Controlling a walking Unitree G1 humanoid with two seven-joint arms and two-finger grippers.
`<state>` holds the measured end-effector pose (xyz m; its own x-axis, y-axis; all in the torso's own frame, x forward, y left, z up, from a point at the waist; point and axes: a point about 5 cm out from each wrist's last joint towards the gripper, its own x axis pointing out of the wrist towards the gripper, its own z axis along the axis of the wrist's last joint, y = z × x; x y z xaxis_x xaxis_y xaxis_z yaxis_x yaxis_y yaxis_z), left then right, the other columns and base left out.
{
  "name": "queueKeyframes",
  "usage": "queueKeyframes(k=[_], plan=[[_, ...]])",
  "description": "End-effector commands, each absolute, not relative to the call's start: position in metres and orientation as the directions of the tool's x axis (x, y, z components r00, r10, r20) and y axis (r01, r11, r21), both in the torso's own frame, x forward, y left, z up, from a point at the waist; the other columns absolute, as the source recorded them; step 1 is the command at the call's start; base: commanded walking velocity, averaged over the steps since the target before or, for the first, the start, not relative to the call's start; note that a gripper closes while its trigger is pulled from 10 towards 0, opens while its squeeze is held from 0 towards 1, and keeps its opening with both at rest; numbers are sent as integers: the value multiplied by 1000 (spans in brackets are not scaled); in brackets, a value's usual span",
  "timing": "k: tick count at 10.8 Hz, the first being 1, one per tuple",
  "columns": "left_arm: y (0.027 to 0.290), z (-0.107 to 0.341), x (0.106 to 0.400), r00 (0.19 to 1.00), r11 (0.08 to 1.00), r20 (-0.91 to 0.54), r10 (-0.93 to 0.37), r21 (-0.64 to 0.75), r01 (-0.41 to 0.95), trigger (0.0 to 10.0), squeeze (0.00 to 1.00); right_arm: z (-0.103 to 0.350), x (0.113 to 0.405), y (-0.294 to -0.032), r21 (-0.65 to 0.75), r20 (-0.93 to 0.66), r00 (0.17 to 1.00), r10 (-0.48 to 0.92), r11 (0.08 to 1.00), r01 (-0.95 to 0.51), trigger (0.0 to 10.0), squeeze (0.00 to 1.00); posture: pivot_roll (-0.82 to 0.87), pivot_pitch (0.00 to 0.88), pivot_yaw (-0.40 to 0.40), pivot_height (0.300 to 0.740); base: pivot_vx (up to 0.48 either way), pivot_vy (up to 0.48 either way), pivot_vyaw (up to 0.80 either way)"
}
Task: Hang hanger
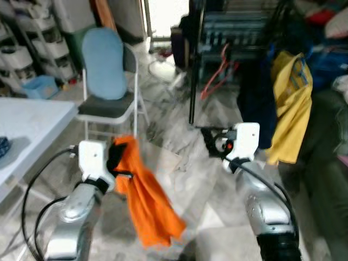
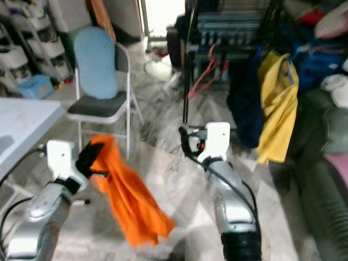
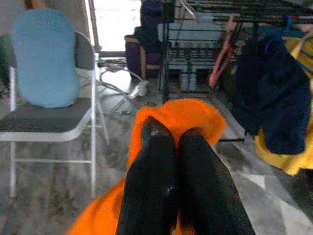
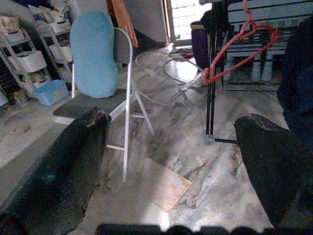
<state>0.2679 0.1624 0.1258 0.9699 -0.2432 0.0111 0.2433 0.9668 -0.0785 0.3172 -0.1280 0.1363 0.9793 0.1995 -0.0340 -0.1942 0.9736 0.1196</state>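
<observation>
My left gripper (image 1: 116, 159) is raised at the lower left and shut on an orange garment (image 1: 149, 206), which hangs down from its fingers (image 3: 151, 161) toward the floor. I cannot make out a hanger inside the cloth. My right gripper (image 1: 209, 138) is held up at centre and open, with nothing between its fingers (image 4: 63, 166). Ahead of it stands a black clothes rack (image 1: 193, 65), and a red hanger (image 4: 239, 44) hangs from it. A dark blue garment (image 1: 254, 103) and a yellow garment (image 1: 293, 103) hang on the rack's right side.
A folding chair (image 1: 109, 106) with a light blue cushion (image 1: 103, 62) stands ahead on the left. A white table (image 1: 27, 125) edges in at the far left, with storage shelves (image 1: 32, 49) behind. Marble-patterned floor (image 1: 179, 157) lies between me and the rack. Dark furniture sits at the right.
</observation>
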Motion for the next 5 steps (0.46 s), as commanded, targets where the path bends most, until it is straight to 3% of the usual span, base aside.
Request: queueKeyframes(k=[1, 5], plan=[[160, 127, 267, 966, 963, 16, -257, -74, 258, 10000, 0, 138, 317, -133, 120, -28, 982, 186, 976, -181, 10000, 0, -26, 6, 47, 740, 0, 420, 0], [153, 120, 260, 960, 957, -11, -280, -77, 279, 10000, 0, 138, 317, -133, 118, -29, 982, 185, 976, -180, 10000, 0, -34, 12, 42, 740, 0, 423, 0]])
